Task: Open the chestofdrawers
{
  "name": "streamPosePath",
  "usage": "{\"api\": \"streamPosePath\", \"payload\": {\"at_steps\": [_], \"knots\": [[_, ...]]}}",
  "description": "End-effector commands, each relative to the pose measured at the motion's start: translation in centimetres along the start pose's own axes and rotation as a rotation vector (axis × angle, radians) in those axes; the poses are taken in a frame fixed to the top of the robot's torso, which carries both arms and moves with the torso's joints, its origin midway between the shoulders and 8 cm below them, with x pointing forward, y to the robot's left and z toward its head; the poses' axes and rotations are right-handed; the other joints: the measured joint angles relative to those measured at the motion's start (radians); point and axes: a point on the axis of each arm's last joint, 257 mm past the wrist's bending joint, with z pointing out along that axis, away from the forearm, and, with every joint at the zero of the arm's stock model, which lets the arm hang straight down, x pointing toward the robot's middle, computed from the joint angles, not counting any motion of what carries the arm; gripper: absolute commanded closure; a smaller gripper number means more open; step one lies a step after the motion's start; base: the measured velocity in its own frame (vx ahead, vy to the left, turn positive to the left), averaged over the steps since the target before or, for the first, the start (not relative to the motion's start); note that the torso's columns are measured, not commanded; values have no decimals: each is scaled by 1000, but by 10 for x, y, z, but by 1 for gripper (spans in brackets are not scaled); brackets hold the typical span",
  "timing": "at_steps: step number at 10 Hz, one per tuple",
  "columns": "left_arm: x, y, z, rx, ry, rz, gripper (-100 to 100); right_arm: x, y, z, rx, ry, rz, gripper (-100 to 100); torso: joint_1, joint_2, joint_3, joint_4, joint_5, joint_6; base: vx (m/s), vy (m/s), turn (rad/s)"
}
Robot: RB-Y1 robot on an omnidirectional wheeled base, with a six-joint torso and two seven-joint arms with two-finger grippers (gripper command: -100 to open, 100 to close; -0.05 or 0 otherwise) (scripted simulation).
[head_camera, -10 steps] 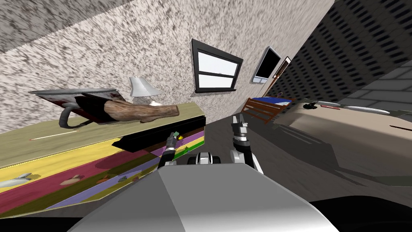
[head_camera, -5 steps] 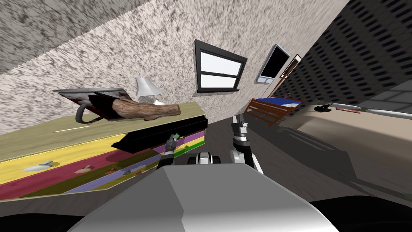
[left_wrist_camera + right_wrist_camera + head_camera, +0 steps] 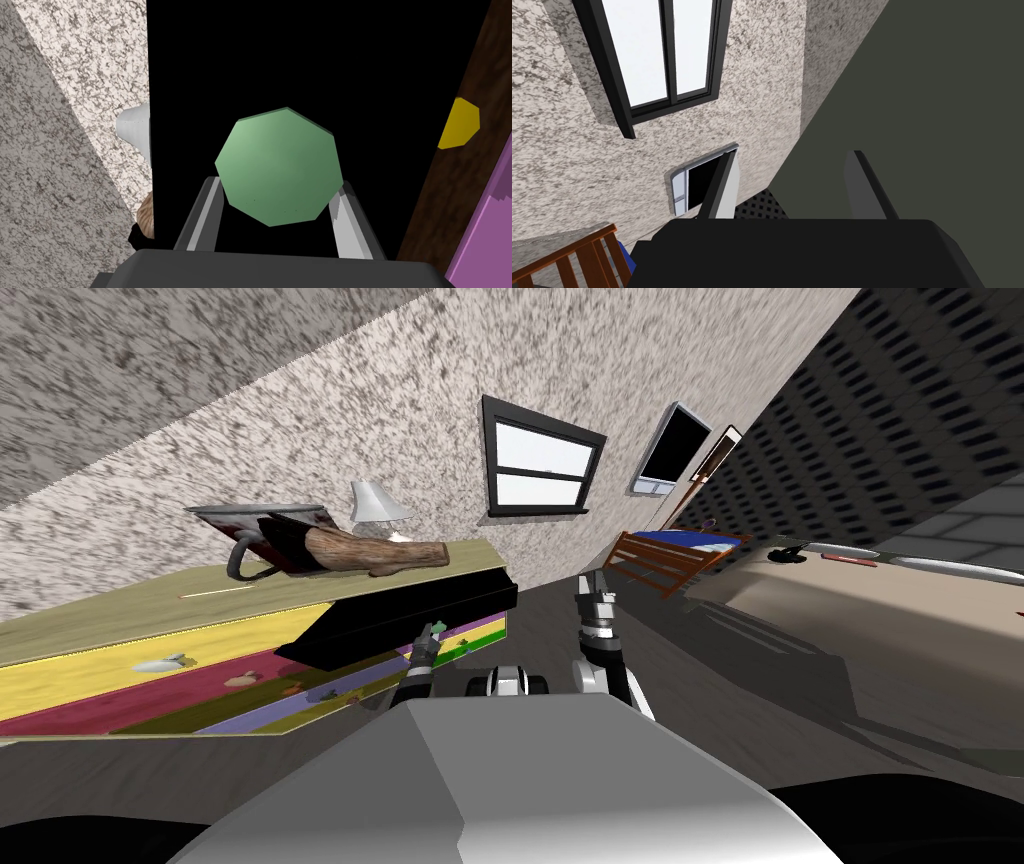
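Both left jaws press sides of flat green octagonal knob (image 3: 280, 167), holding it. Knob sits on long black drawer front (image 3: 400, 623), top tier, toward chest's window end. Over last second whole head view swung: our own move, with grip kept. Drawer now juts clear of striped yellow-crimson-purple chest of drawers (image 3: 90, 678) on our left, seemingly farther out. We judge opening well along. Chest's long axis runs along speckled wall (image 3: 300, 438). Fronts face us, and drawer slides toward us. Right jaws wide, empty, raised alongside.
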Motion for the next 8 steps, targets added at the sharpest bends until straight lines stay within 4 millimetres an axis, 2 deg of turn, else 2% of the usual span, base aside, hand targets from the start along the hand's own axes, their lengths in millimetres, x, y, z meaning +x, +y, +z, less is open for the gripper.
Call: {"api": "streamPosePath", "payload": {"at_steps": [1, 4, 5, 6, 8], "knots": [[2, 0, -5, -2, 3, 0, 100, 0, 0, 0, 0, 0, 0, 0, 2, -6, -3, -1, 0, 0, -131, -40, 7], [4, -4, -9, 7, 9, 0, 100, 0, 0, 0, 0, 0, 0, 0, -1, 1, 1, -2, 1, -1, -187, -94, 22], [3, -1, -8, -1, 6, 1, 100, 0, 0, 0, 0, 0, 0, 0, -2, 0, 1, -1, 1, 1, -89, -56, 16], [0, -3, -13, -11, 2, 0, -100, 0, 0, 0, 0, 0, 0, 0, 1, -6, -3, -1, 0, 2, -12, -13, -9], [-3, -14, -18, -10, -2, 0, -100, 0, 0, 0, 0, 0, 0, 0, 4, -10, -5, -5, 3, 1, 26, -5, -13]]}}
